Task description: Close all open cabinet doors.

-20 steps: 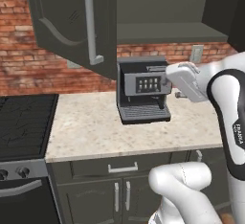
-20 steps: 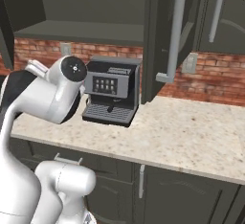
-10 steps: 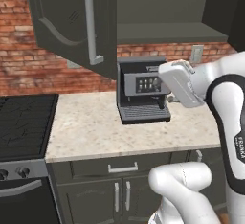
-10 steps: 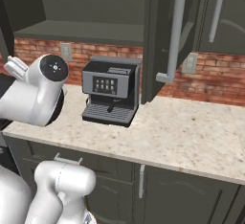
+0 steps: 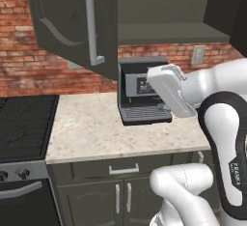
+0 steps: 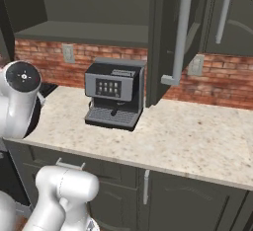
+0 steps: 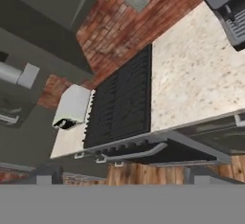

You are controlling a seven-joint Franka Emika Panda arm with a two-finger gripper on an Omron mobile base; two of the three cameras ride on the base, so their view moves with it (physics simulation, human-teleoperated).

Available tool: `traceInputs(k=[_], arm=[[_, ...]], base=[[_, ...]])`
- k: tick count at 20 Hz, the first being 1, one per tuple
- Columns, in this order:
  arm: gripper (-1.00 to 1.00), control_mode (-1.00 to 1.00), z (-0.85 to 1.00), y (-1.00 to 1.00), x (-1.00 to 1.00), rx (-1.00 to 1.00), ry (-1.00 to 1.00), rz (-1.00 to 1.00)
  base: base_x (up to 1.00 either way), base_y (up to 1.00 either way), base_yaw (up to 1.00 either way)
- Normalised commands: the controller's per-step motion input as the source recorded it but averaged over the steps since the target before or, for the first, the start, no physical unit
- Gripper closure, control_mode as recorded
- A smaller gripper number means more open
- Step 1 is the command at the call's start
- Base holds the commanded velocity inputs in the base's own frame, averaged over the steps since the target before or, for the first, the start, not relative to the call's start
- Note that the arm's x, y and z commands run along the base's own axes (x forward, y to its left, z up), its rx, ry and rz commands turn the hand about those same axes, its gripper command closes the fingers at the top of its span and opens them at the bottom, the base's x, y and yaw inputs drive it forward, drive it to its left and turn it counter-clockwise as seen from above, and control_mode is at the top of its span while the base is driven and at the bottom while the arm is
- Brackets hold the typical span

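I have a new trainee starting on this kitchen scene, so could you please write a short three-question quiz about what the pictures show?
1. True or false: the tall dark grey-green cabinet door with the long silver bar handle stands open.
2. What sits on the speckled beige stone counter below the open shelf? A) a toaster B) a black coffee machine C) a kettle
3. Fill in: left of the counter stands a black ____.

Key: 1 true; 2 B; 3 stove.

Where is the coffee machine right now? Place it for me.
The coffee machine stands on the counter against the brick wall, under the open cabinet. In the left base view it is right of the open cabinet door and the stove.
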Motion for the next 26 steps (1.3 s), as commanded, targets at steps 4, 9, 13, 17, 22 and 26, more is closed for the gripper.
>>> traceInputs(k=[4,9,13,17,22,26], arm=[[-1.00,-1.00,0.04,0.57,-0.18,0.04,0.00,-0.22],[-1.00,-1.00,0.09,0.57,-0.13,0.05,0.00,-0.19],[-1.00,-1.00,0.11,0.62,0.00,0.03,0.00,-0.14],[-1.00,-1.00,0.19,0.58,0.00,0.07,0.00,-0.11],[-1.00,-1.00,0.24,0.55,0.07,0.10,0.00,-0.13],[-1.00,-1.00,0.20,0.49,0.23,0.08,0.00,-0.15]], base=[[0.00,0.00,0.00],[0.00,0.00,0.00],[0.00,0.00,0.00],[0.00,0.00,0.00],[0.00,0.00,0.00],[0.00,0.00,0.00]])
